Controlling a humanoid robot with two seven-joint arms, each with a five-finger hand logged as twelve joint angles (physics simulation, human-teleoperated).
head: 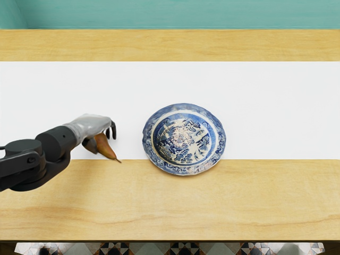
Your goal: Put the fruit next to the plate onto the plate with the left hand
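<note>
In the head view, the left robot hand reaches in from the left edge and sits over a brownish, pointed fruit. Its thumb and dark fingers are curled around the fruit's upper end, not yet gripping it. The fruit's thin tip points down and to the right, at the edge of the white runner on the wooden table. The blue-and-white plate lies near the fruit, to its right, apart from it.

Table: light wood, grain L-R, fills most of view.
White strip: wide band, edge to edge, toward far edge.
Wall: teal, beyond far edge.
Floor: patterned tiles, sliver below near edge.
Light: even, soft.
</note>
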